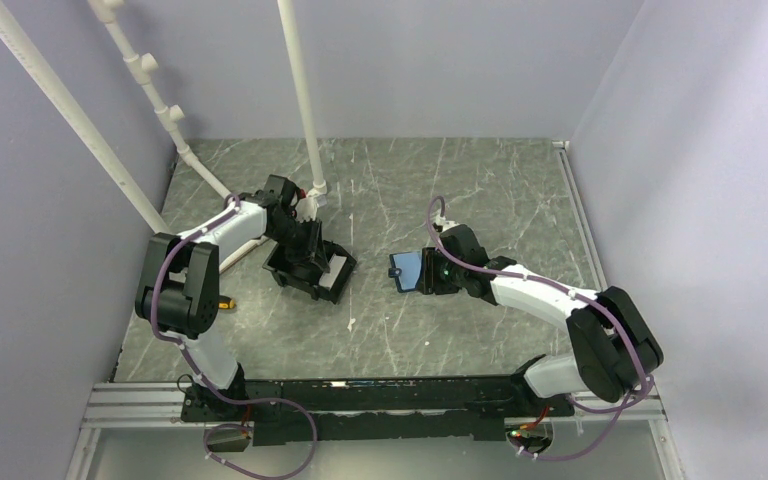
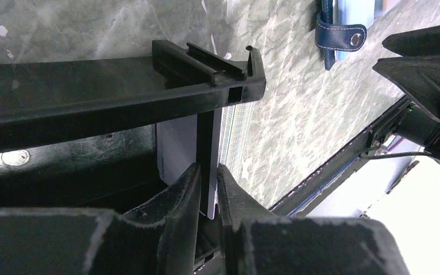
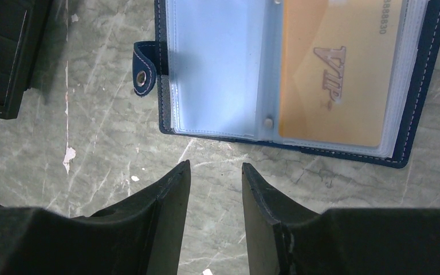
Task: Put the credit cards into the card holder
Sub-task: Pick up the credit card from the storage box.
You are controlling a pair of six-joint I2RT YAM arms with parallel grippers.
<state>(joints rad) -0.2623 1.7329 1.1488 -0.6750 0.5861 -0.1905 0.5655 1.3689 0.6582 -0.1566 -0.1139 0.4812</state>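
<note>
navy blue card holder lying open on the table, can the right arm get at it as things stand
Probably yes. The right gripper sits open just short of the near edge of the flat navy-blue card holder, with only bare grey marbled table between them.

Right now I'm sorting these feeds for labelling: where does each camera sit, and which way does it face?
Top external: above and behind the robot, looking down across the table; both arms show.
Left wrist: on the left arm, looking along the left gripper, which is closing on a pale card at the black bin.
Right wrist: looking down past the open right gripper onto the card holder with its orange card.
Shared: the card holder shows in all three.
</note>
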